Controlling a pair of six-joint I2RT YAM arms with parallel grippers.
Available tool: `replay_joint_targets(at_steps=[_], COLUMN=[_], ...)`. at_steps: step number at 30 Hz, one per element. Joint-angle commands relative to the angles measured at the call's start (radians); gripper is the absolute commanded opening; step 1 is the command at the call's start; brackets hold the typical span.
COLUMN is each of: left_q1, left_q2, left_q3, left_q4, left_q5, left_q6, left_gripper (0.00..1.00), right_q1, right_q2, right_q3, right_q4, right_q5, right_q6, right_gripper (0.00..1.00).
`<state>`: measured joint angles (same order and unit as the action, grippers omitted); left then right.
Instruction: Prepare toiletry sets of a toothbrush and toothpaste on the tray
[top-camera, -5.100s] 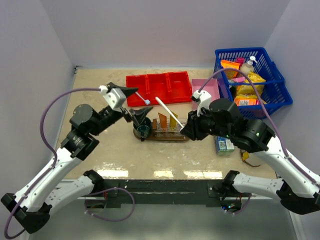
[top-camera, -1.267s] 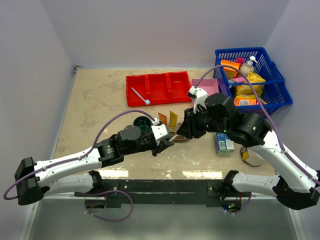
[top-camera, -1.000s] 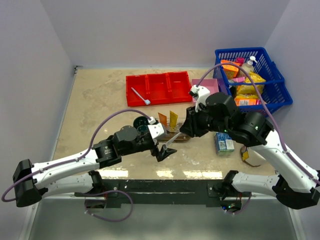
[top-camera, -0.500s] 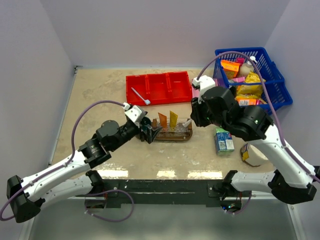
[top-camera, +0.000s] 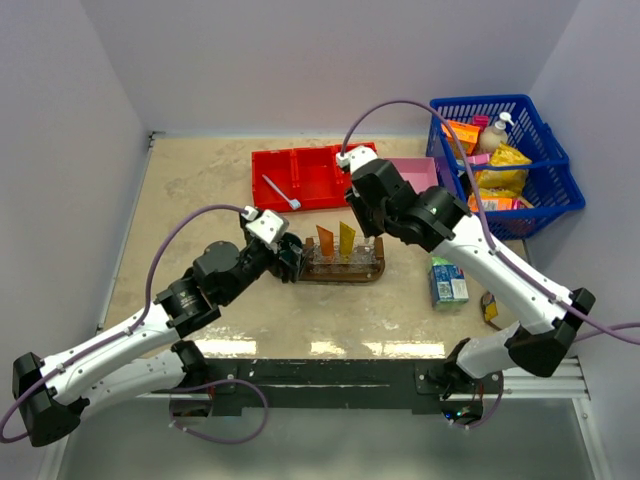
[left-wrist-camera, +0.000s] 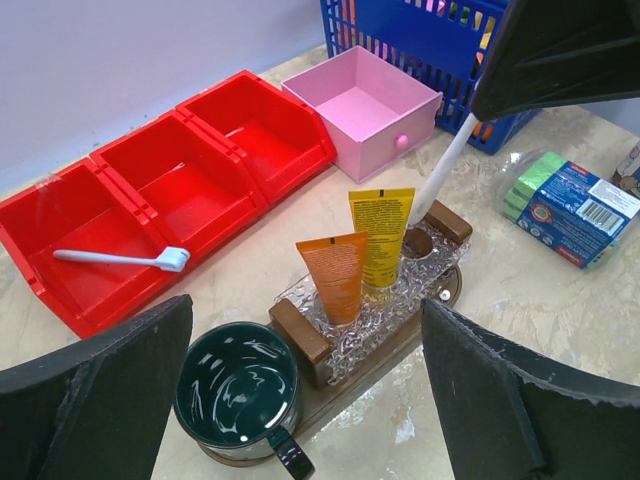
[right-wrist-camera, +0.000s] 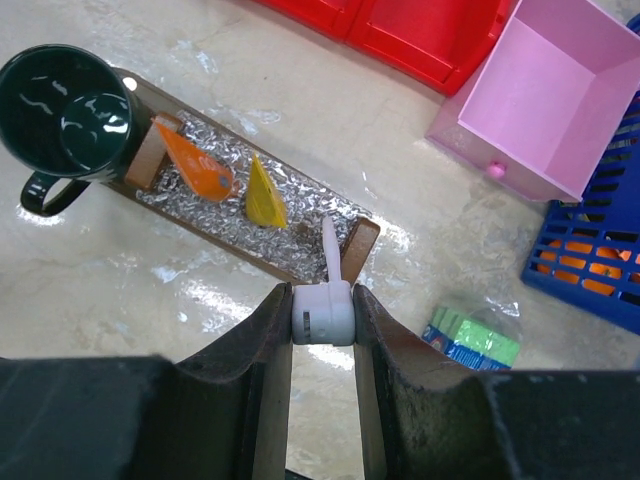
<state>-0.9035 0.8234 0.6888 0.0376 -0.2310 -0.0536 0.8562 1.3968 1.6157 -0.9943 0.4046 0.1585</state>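
**Two tubes standing, one brush gripped over the tray**

Plenty of bare tabletop (top-camera: 200, 190) lies left of the tray (top-camera: 345, 277) and along its near side. Walls (top-camera: 330, 60) close the table on the left, back and right. Behind the tray sits the red bin (top-camera: 315, 180), with the pink box (top-camera: 420, 172) just beside it. The blue basket (top-camera: 550, 200) fills the far right corner. A green sponge pack (top-camera: 450, 283) lies right of the tray, apart from it.

The right gripper (right-wrist-camera: 322, 295) is pinched tight on the head end of the held toothbrush (left-wrist-camera: 440, 170). That brush leans, its lower end down in the clear holder (left-wrist-camera: 385, 315) at the tray's right end, by a wooden block (left-wrist-camera: 445, 222).

The left gripper (left-wrist-camera: 305, 300) has its jaws spread as wide as they go and holds nothing. It hangs at the tray's left end, near the dark green cup (left-wrist-camera: 235, 388) that sits there.

The orange tube (left-wrist-camera: 335, 275) and yellow tube (left-wrist-camera: 381, 235) stand upright side by side in the holder, the yellow one nearer the held brush. A second toothbrush (left-wrist-camera: 115, 258) lies flat in the red bin's left compartment.
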Motion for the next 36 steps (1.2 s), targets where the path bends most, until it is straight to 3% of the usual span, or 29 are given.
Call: replay_joint_targets(at_steps=[1, 16, 36], left_q1=[0.003, 0.002, 0.002], left_q2=[-0.013, -0.013, 0.008], left_q3=[0.021, 0.025, 0.025], left_q4=[0.028, 0.025, 0.027], left_q5=[-0.021, 0.012, 0.022], left_q6=[0.028, 0.023, 0.020], left_gripper=[1.00, 1.00, 1.00], right_q1=[-0.031, -0.062, -0.066], right_q2=[0.004, 0.025, 0.047], right_q3=[0.078, 0.047, -0.049], right_q4=[0.011, -0.004, 0.054], right_q5=[-0.018, -0.136, -0.150], right_q6=[-0.028, -0.010, -0.027], right_gripper=[0.10, 0.09, 0.08])
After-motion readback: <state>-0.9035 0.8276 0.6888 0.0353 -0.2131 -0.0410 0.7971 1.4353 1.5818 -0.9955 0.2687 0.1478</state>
